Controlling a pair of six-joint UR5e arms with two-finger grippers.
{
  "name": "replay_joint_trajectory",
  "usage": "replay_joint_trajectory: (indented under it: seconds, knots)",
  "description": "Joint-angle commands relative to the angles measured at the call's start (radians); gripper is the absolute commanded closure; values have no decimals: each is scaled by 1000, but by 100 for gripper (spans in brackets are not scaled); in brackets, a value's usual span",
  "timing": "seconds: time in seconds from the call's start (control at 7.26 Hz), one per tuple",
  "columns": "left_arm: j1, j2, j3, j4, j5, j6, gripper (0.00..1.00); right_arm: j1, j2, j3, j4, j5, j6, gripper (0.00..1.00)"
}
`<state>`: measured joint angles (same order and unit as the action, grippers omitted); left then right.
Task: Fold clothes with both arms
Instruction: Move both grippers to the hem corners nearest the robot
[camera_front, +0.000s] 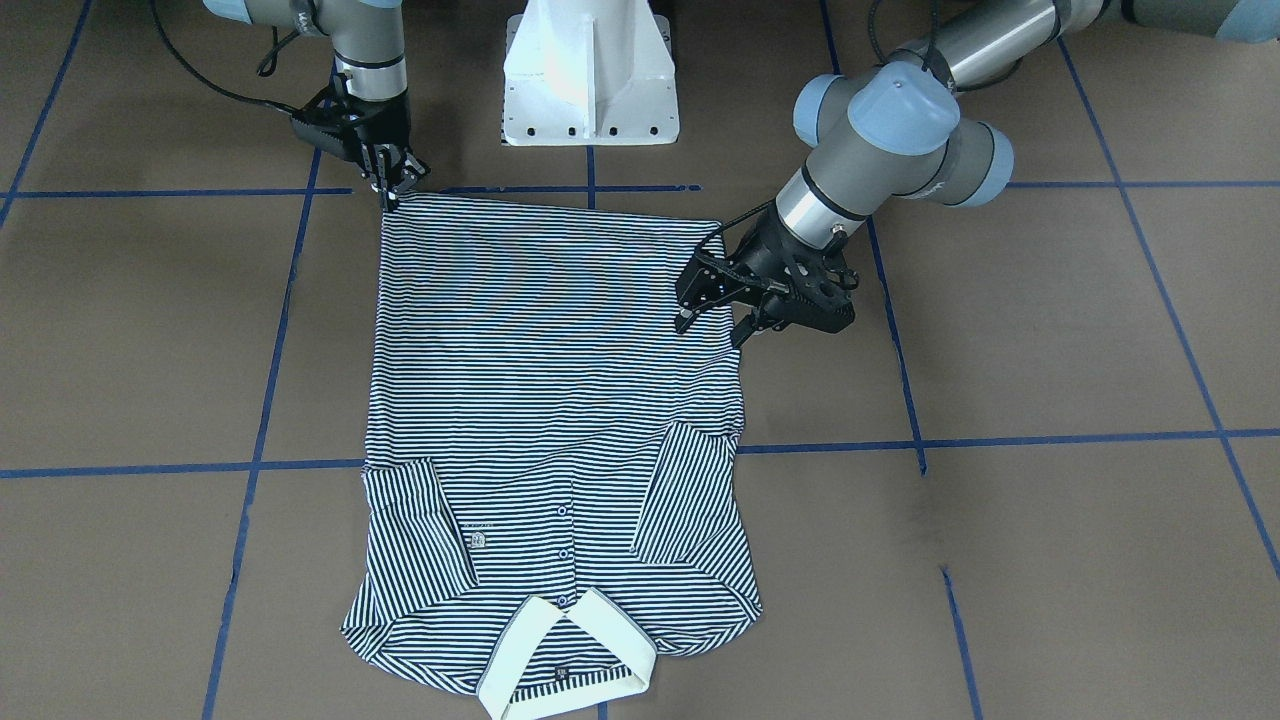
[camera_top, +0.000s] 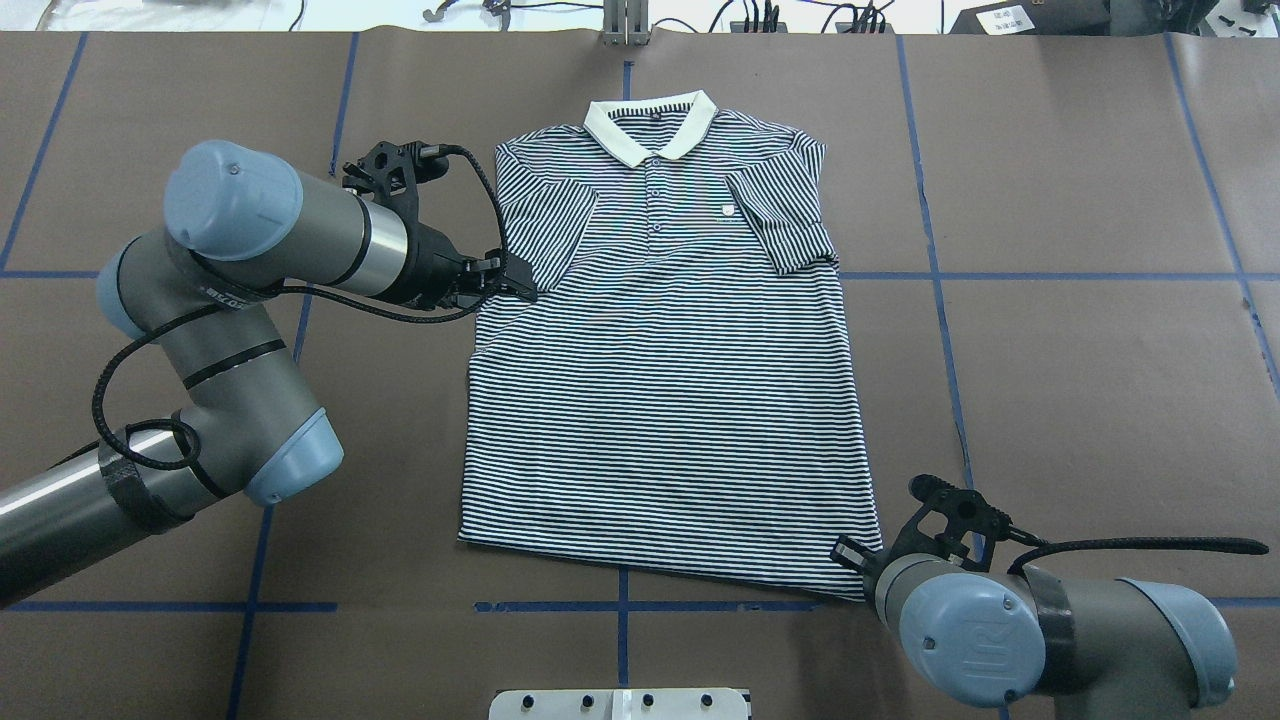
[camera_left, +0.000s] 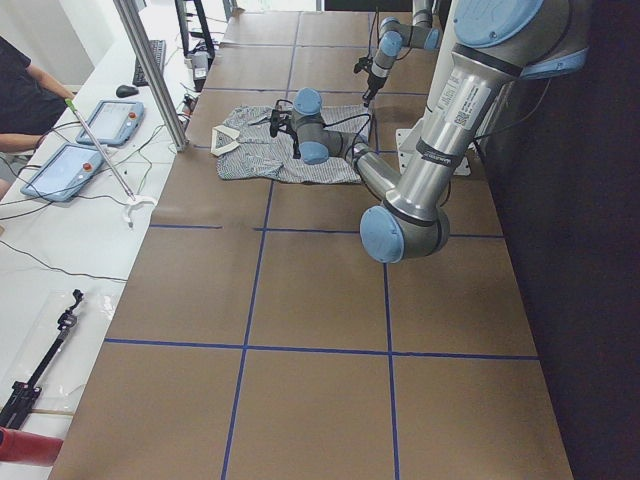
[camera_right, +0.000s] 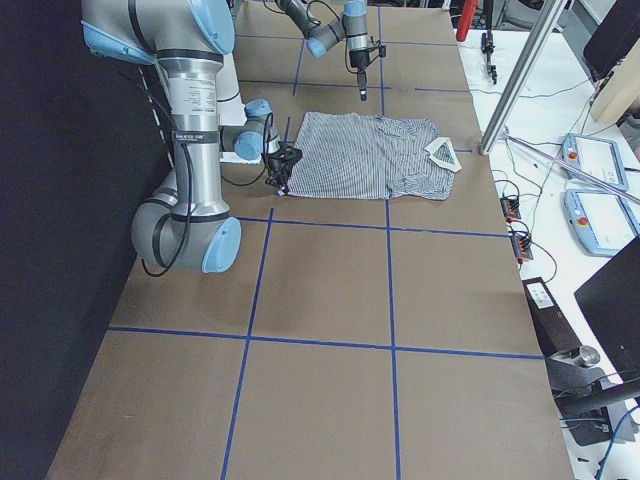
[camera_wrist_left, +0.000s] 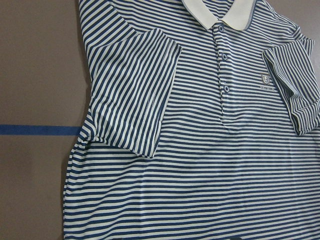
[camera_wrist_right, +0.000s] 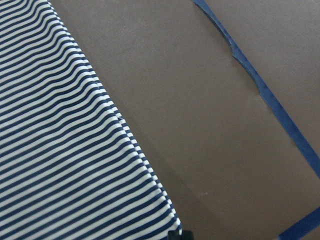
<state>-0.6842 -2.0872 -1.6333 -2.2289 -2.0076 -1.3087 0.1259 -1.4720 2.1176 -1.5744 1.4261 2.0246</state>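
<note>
**foldfan:** Shirt question: why's it lying face up on the table with both sleeves tucked over the chest?

**ur5_tinker:** My guess is that squares it into a rectangle, so the next fold can run hem to collar. Right gripper sits right at one hem corner. Its fingers look pinched onto the fabric, and the whole shirt stretches away from its tips toward the collar.

**foldfan:** And the other arm?

**ur5_tinker:** Left gripper has its fingers spread and holds nothing. It hangs over the shirt's side edge, and the near sleeve lies a little past its tips. The second hem corner is well behind it, toward the robot. I reckon it has to get there before both arms lift together, because pulling one corner alone would probably skew the fabric.
</note>
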Motion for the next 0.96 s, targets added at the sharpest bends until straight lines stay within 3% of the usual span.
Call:
replay_joint_trajectory:
  seconds: [0.0,0.28,0.55,0.83]
  knots:
    - [30,4,-45,9,65,-123,23,-2,-4,72,-19,20,0,100]
    - [228,114,-231,163,321,-190,24,0,-2,104,-39,27,0,100]
    - [370,233,-290,238,454,-287,24,8,-4,104,-38,27,-4,100]
    - [429,243,-278,244,467,-323,25,9,-1,101,-38,28,-10,100]
